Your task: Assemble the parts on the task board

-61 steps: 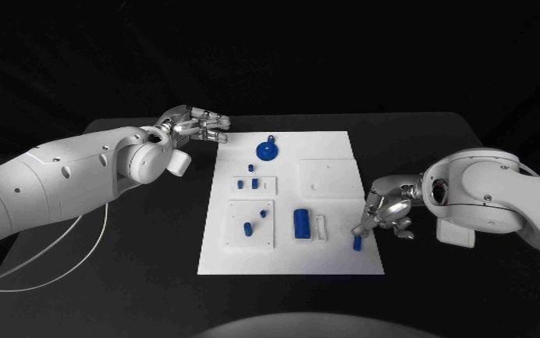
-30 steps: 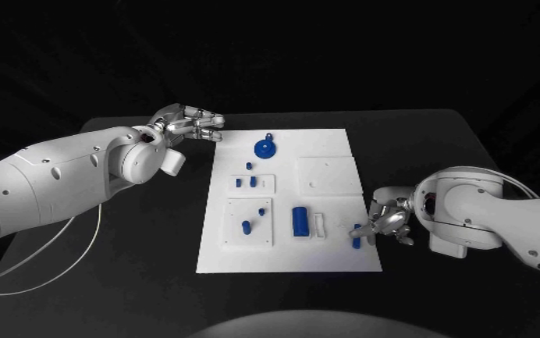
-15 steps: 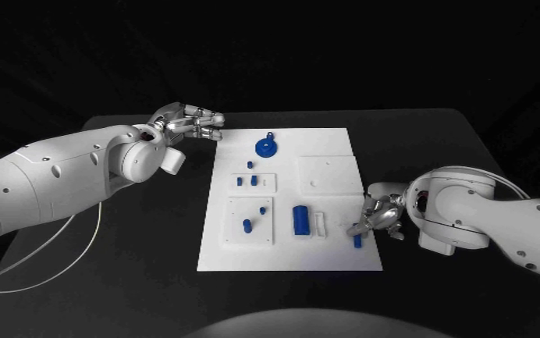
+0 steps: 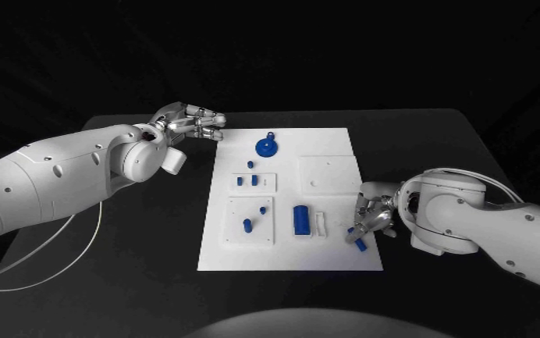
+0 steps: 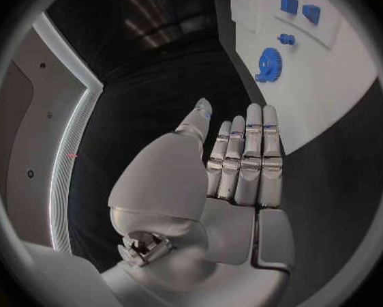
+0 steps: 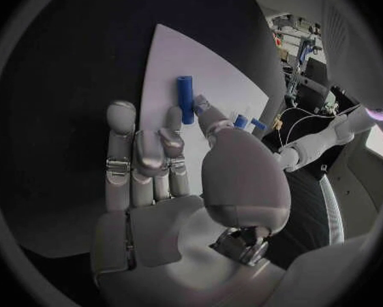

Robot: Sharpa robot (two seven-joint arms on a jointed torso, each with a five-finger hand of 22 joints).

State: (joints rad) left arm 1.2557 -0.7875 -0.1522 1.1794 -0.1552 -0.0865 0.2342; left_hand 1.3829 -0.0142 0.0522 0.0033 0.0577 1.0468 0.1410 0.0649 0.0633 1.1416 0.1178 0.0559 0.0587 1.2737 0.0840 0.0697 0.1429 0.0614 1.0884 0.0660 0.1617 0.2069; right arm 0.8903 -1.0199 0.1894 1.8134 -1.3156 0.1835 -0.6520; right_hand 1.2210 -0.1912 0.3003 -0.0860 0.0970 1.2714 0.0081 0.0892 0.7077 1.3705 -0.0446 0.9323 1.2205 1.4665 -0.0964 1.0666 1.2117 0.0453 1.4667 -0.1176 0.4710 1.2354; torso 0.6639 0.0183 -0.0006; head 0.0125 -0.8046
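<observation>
The white task board [image 4: 334, 151] lies mid-table with several blue parts on it. A blue peg [image 4: 358, 242] lies slanted at the board's near right edge. My right hand [image 4: 374, 217] reaches over that edge, and its thumb and one finger pinch the peg's [image 6: 185, 99] far end while the other fingers [image 6: 119, 150] stay bent. My left hand [image 4: 191, 125] hovers off the board's far left corner, fingers straight and together, holding nothing. A blue gear [image 4: 267, 148] lies at the board's far end and also appears beyond the left hand [image 5: 238, 164] as the gear [image 5: 268, 65].
On the board are a blue block [image 4: 300, 221] beside a white bracket [image 4: 321, 226], short pegs [image 4: 246, 229] in a raised plate, two small pieces [image 4: 254, 180] in another plate, and a bare square plate [image 4: 328, 174]. A white cable [image 4: 51, 264] trails at the table's left.
My right hand has crept left onto the board's edge and come down a little at the peg, which has turned from straight to slanted. The left hand has barely moved.
</observation>
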